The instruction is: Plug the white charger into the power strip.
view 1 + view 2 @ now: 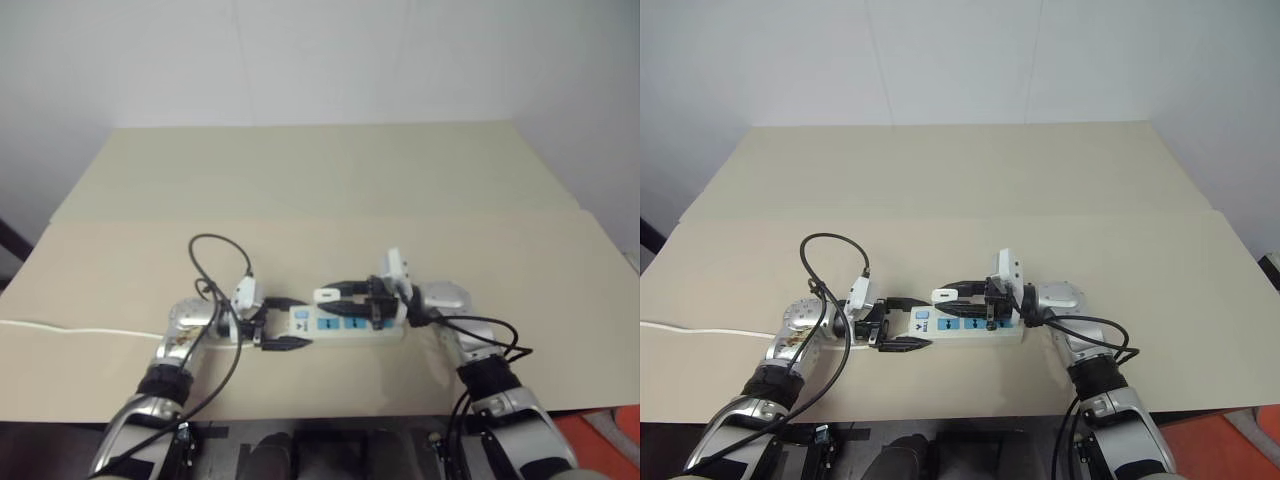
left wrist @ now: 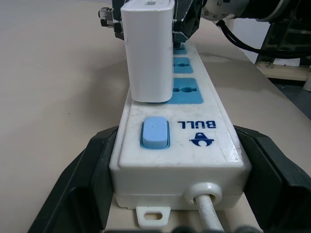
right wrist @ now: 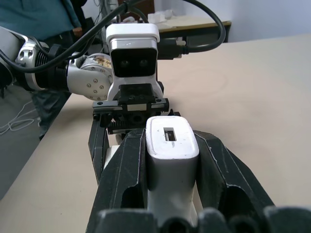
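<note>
Here, left hand pinching power strip, right hand pinching white charger, person beyond table.

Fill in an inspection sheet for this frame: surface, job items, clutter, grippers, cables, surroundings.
Surface: beige table, bare apart from the job's things.
Job's things: power strip lies flat on the table, switch end toward the left arm; white charger hangs over the socket nearest the switch; whether its pins have entered cannot be seen.
Clutter: nothing seen.
Grippers: left gripper shut on the power strip at its switch end, one finger on each long side; right gripper shut on the white charger, gripping it on two opposite sides.
Cables: white cord runs off the table's left edge; black cables loop over both arms.
Surroundings: white wall behind; a person stands by the table.
</note>
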Robot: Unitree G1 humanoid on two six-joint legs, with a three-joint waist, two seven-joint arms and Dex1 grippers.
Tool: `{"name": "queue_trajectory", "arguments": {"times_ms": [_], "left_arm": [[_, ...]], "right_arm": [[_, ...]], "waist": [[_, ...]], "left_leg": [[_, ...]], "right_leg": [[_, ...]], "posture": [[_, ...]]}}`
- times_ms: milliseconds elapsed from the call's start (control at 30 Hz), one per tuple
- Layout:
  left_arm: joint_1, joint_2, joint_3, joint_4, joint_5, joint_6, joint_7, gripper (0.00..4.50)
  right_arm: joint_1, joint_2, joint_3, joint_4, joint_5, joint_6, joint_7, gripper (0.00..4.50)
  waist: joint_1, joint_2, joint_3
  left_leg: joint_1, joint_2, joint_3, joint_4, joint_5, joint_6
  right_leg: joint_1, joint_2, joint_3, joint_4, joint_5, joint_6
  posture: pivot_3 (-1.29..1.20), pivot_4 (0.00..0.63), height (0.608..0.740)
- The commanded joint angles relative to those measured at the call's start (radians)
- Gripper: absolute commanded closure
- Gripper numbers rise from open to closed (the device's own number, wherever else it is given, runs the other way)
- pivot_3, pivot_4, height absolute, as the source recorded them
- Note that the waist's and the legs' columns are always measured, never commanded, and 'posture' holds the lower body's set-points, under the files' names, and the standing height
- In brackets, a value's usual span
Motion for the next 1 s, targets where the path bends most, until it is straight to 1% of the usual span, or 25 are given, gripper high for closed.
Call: {"name": "queue_trajectory", "arguments": {"times_ms": [33, 333, 700, 800, 1000], "left_arm": [[0.000, -0.003, 0.001, -0.074, -0.018, -0.012, -0.031, 1.23], [0.005, -0.003, 0.002, -0.084, -0.018, -0.010, -0.025, 1.23], [0.003, -0.006, 0.005, -0.076, -0.015, -0.012, -0.023, 1.23], [0.005, -0.004, 0.007, -0.077, -0.014, -0.012, -0.024, 1.23], [0.006, -0.004, 0.007, -0.079, -0.013, -0.011, -0.026, 1.23]], "right_arm": [[0.000, -0.039, 0.017, 0.077, -0.091, 0.105, -0.079, 3.33], [0.030, -0.046, 0.031, 0.029, -0.093, 0.088, -0.077, 3.33], [0.064, -0.052, 0.041, 0.080, -0.108, 0.073, -0.091, 3.33], [0.080, -0.056, 0.034, 0.099, -0.102, 0.006, -0.057, 3.33], [0.071, -0.056, 0.043, 0.142, -0.108, -0.046, -0.049, 3.33]], "waist": [[-0.001, 0.000, 0.000], [-0.001, 0.000, -0.001], [0.000, 0.000, -0.004], [0.001, -0.001, -0.005], [0.001, -0.001, -0.006]], "left_leg": [[0.000, 0.000, 0.000, 0.000, 0.000, 0.000], [0.001, 0.000, 0.000, -0.002, 0.000, 0.000], [0.003, 0.000, 0.000, -0.004, 0.000, 0.000], [0.004, 0.000, 0.000, -0.004, 0.000, 0.000], [0.005, 0.000, 0.000, -0.006, 0.000, 0.000]], "right_leg": [[0.000, 0.000, 0.000, 0.000, 0.000, 0.000], [0.000, 0.001, 0.001, -0.001, 0.000, -0.001], [0.002, 0.001, 0.001, -0.001, 0.000, -0.001], [0.002, 0.001, 0.001, -0.001, 0.000, -0.001], [0.003, 0.001, 0.001, -0.002, 0.000, -0.001]], "posture": [[0.00, 0.150, 0.740], [0.00, 0.150, 0.740], [0.00, 0.150, 0.740], [0.00, 0.150, 0.740], [0.00, 0.150, 0.740]]}}
